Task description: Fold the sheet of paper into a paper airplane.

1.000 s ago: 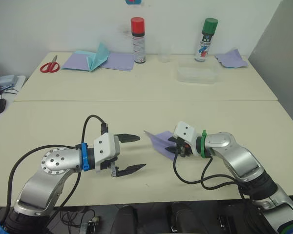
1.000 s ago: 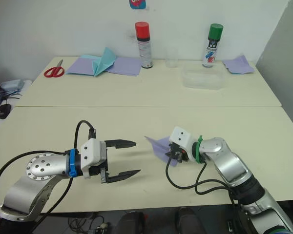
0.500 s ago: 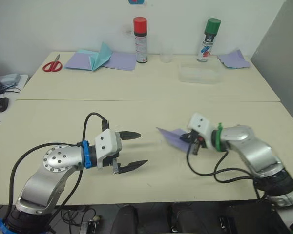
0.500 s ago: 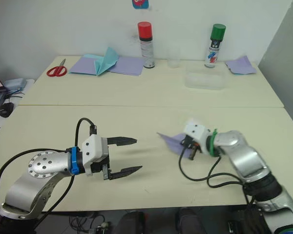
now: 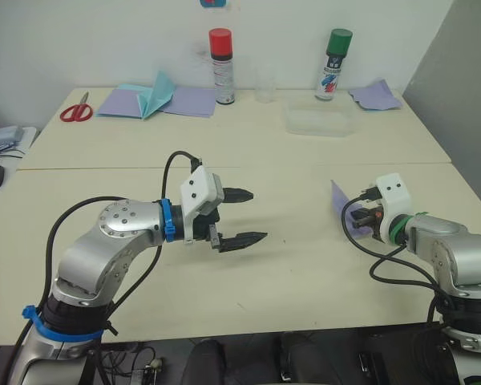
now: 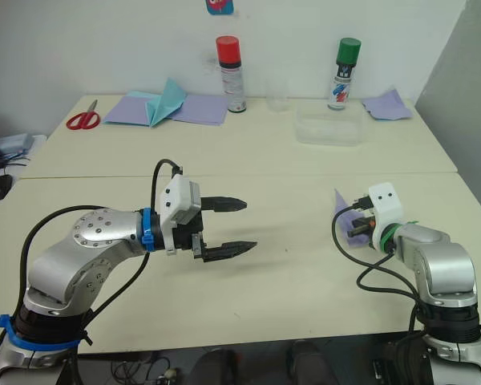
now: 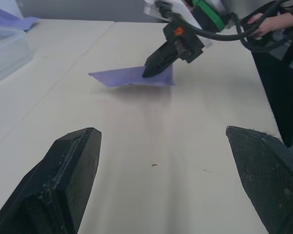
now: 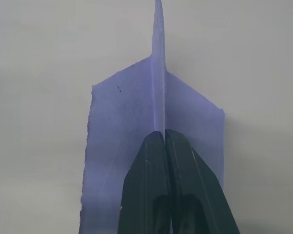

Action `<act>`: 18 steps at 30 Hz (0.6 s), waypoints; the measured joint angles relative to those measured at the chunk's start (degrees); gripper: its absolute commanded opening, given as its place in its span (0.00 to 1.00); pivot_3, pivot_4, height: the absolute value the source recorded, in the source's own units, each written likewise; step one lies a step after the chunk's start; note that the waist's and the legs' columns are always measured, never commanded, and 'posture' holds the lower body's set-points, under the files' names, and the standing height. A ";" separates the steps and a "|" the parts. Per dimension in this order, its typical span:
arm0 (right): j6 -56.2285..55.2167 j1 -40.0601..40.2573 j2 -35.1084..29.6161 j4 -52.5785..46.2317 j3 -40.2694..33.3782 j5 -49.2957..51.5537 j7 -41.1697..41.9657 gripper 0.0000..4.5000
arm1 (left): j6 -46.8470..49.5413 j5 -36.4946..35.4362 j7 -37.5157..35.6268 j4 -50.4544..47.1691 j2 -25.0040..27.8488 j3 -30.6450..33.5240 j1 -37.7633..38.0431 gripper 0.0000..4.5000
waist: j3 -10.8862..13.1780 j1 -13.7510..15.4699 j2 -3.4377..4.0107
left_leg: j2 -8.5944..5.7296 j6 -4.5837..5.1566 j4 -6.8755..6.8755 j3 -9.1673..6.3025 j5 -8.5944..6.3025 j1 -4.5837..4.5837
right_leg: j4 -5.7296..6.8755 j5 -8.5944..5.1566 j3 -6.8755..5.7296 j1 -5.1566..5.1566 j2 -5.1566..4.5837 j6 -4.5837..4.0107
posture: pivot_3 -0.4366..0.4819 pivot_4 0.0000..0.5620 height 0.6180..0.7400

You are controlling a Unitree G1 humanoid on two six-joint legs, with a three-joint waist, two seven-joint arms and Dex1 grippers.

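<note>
Our right gripper (image 8: 164, 134) was pinched shut on the plane (image 7: 132, 76), its two fingers pressed together along the raised centre fold. The lavender paper was already a pointed, layered shape with wings spread to either side of that fold. From the head camera it sat at about 3 o'clock on the near table (image 5: 289, 273), well in from the table's right edge, nose pointing toward 11 o'clock. In the left wrist view the plane appeared to be just above the tabletop or skimming it; we could not tell which.

Our left gripper (image 5: 242, 216) hung at the middle of the table with its fingers spread wide and nothing between them, well apart from the plane and aimed toward it.

We judged the folding to be largely done, so the risks lay in handling. The grip covered only a narrow strip of thin paper at the keel; a quick swing of the arm could let the plane pivot or slip out. Pressing it down against the table could flatten a wing or blunt the nose. With the plane so near the right edge, a release there could send it off onto the floor. If our left gripper came in to help, closing on a wing instead of the fold would crumple it.
</note>
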 measured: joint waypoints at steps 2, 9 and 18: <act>-0.97 -0.40 0.56 1.95 0.22 0.44 -0.24 0.01 | -0.39 0.15 -0.86 1.17 0.36 0.00 -0.80 1.00 | 0.01 0.01 0.01 | -0.01 0.00 0.00 0.01 0.00 -0.01 | 0.00 0.00 -0.02 0.01 0.01 0.00 | 0.48 0.27 1.00; -3.22 -3.03 0.61 6.82 0.86 0.94 -1.03 0.01 | -1.38 0.72 -1.93 2.68 0.52 -0.08 -1.17 1.00 | 0.00 0.02 0.01 | -0.02 0.00 0.01 0.02 0.00 -0.03 | -0.01 0.01 0.06 0.00 -0.01 0.01 | 0.48 0.27 1.00; -6.13 -2.89 -0.41 5.68 1.96 1.85 -0.92 0.63 | -1.42 0.77 -2.82 2.54 1.38 -0.03 -0.46 1.00 | 0.01 0.06 0.02 | -0.02 0.00 0.00 0.01 0.00 -0.03 | -0.02 0.01 0.07 0.00 0.00 0.00 | 0.48 0.27 1.00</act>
